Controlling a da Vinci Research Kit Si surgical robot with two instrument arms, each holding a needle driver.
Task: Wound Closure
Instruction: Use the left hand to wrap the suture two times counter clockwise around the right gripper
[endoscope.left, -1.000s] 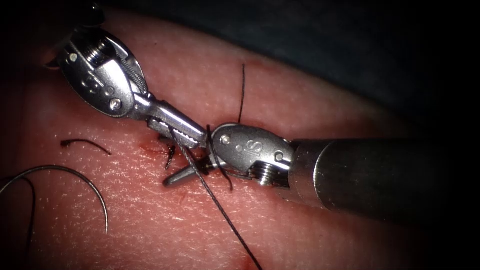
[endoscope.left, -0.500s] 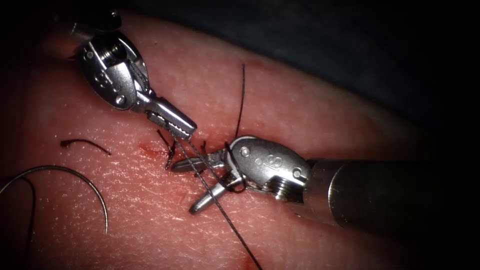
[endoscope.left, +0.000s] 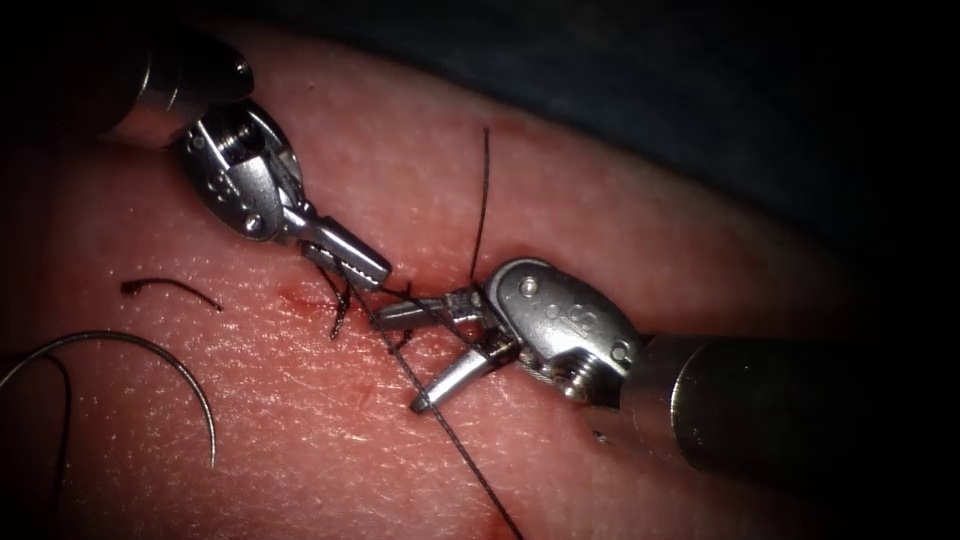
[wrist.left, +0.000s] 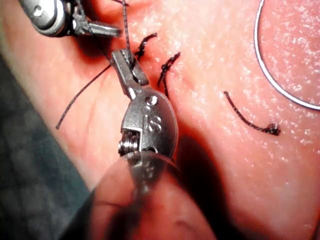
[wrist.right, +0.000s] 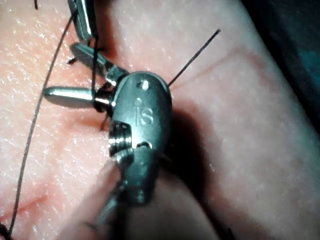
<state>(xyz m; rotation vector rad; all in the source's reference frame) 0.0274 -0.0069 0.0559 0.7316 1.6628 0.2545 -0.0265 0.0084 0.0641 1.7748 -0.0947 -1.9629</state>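
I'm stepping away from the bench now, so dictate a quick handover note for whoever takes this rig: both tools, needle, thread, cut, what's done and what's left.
Left tool: jaws shut on the thread beside the cut.
Right tool: jaws open, thread looped around its wrist end, holding nothing.
Needle: free, lying flat on the tissue left of the cut, not in the tissue.
Cut thread end lies loose above the needle.
Done: stitch tails already stand at the cut; thread runs through it.
Left: the knot at the cut looks unfinished, with long thread untrimmed.
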